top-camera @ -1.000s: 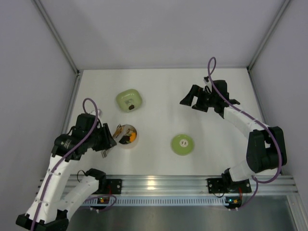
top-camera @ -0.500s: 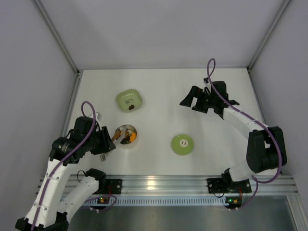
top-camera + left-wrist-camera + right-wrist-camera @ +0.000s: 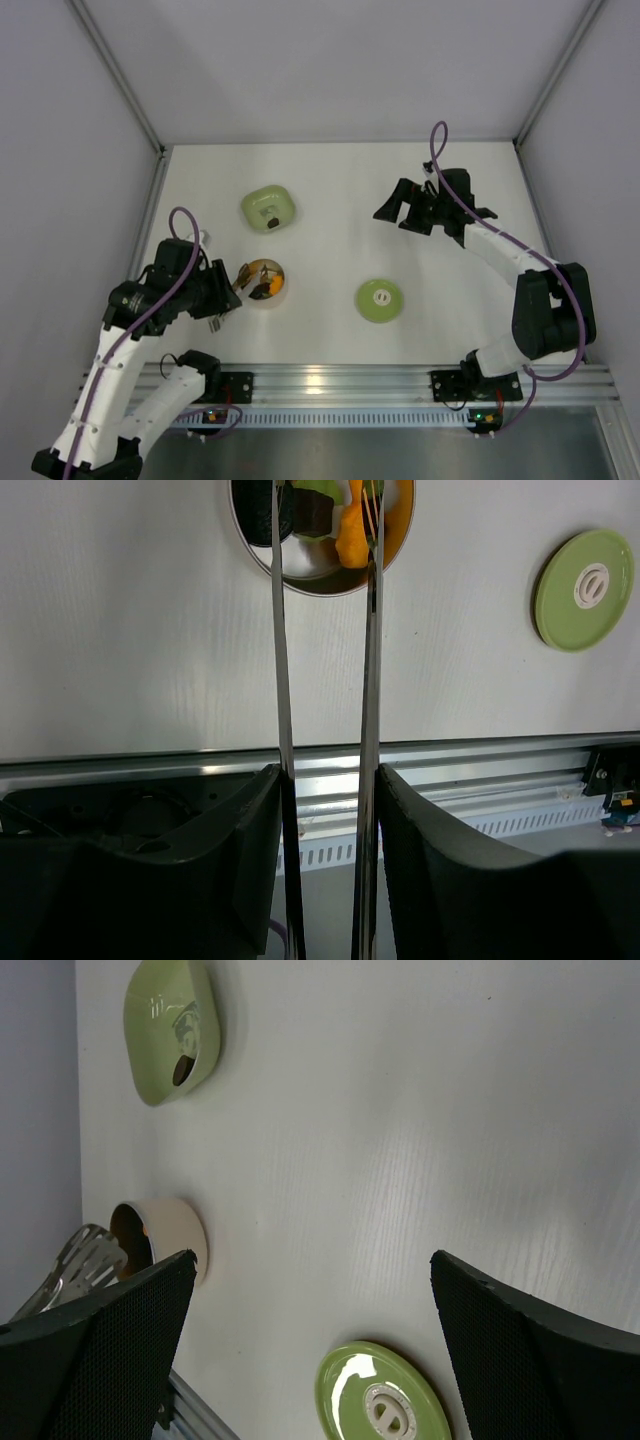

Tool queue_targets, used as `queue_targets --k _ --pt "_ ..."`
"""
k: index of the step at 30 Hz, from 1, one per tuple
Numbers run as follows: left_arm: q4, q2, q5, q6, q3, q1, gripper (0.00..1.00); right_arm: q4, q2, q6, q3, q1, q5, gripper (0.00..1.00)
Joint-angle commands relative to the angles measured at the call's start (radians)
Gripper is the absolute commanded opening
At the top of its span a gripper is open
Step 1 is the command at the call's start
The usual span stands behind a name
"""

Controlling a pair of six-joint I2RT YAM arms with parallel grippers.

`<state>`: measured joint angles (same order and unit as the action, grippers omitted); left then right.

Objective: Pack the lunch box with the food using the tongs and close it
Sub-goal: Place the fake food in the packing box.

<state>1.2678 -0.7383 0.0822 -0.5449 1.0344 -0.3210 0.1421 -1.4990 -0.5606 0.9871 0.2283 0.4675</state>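
Silvery metal tongs (image 3: 284,680) run up the middle of the left wrist view, their two thin arms held apart and lying against the inner faces of the left gripper (image 3: 328,780), which pinches them near their back end. The tips of the tongs reach over the lunch box (image 3: 300,572) at the top edge of that view. The right tip is touching or just above an orange piece of the food (image 3: 350,540). Dark and yellow-green pieces lie beside it inside the steel bowl.

In the overhead view the lunch box stands on the white counter (image 3: 330,190) at lower left, just right of the left arm's wrist. Its green lid (image 3: 380,300) lies flat at lower centre, well apart from the box. A pale green dish (image 3: 255,203) sits above the box toward upper left, with one dark piece (image 3: 272,222) in it.

The right gripper (image 3: 312,1260) is at upper right in the overhead view. Its fingers are spread wide with nothing between them, well apart from the lid and the box. A metal rail (image 3: 330,380) runs along the bottom edge of the counter.
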Motion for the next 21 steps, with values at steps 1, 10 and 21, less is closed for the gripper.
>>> queue_targets --k 1,10,21 --pt "-0.031 -0.009 0.008 -0.009 0.055 -0.003 0.46 -0.044 0.011 0.014 0.022 0.016 -0.003 1.0" --pt "-0.143 -0.159 -0.053 0.022 0.199 -0.003 0.46 -0.027 0.003 0.025 0.061 0.017 0.019 1.0" --pt "-0.353 -0.524 -0.173 0.069 0.326 -0.001 0.47 -0.032 0.002 0.036 0.07 0.017 0.046 0.99"
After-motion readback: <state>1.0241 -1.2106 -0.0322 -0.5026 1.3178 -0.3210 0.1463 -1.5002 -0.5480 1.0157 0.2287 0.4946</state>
